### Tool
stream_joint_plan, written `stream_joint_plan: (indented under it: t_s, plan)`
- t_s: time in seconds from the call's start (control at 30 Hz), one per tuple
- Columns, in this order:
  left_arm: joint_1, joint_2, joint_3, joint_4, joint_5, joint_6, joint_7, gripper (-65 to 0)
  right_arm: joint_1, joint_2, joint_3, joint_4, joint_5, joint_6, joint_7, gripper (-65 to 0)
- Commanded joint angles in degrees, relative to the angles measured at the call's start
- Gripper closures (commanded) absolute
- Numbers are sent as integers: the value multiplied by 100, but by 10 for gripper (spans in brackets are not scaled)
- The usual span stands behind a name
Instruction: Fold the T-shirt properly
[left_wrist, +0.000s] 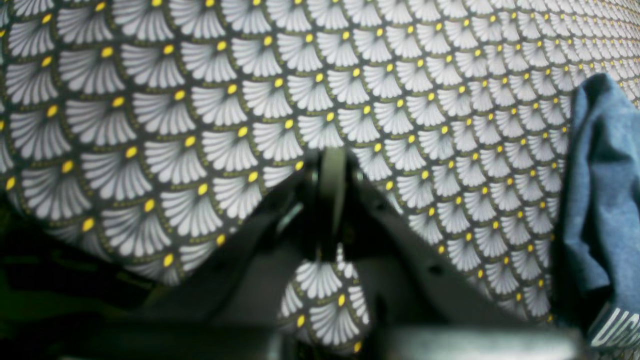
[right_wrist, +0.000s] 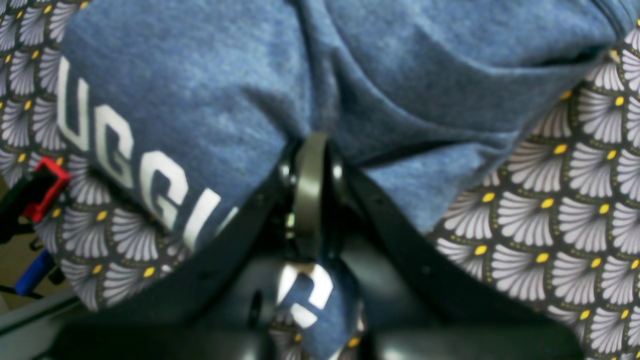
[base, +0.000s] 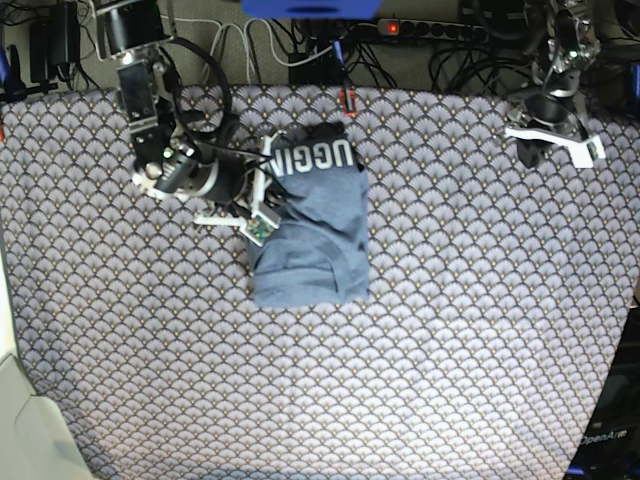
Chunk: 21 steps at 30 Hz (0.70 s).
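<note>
Scalloped tablecloth (base: 450, 300), folded heathered T-shirt (base: 315, 235), right gripper (right_wrist: 310, 175) pressed together, left gripper (left_wrist: 332, 185) likewise.

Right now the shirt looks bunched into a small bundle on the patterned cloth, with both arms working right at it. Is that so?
Only one arm is. The base view shows the right gripper at the T-shirt, while the left gripper sits far off over the tablecloth.
</note>
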<state>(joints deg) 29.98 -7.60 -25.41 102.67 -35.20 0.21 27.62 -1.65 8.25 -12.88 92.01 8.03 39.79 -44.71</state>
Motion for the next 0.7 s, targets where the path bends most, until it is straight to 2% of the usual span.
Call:
stream_joint_plan:
  t_s: [0.0,0.17,0.27,0.33,0.43,0.67]
  plan:
    - [13,-54,-22,120,-27,-52,-111,-3,29,23,-8,272,36,21,1,0]
    - [13,-45,-22,120,-27,-52,-111,-3,11,234,1,1336,36,21,-527,0]
    - [13,-36,-22,120,-27,-52,-111,-3,-24,445,45,1564,36,21,-589,0]
    - [13,-27,-22,120,-27,-52,-111,-3,-86,507,308,1476,36,21,-571,0]
    - [13,-27,-22,111,-27,-52,-111,-3,-235,524,704,1037,36,21,-307,0]
    - [13,-27,-13,111,-27,-52,-111,-3,-446,595,783,228,36,21,238,0]
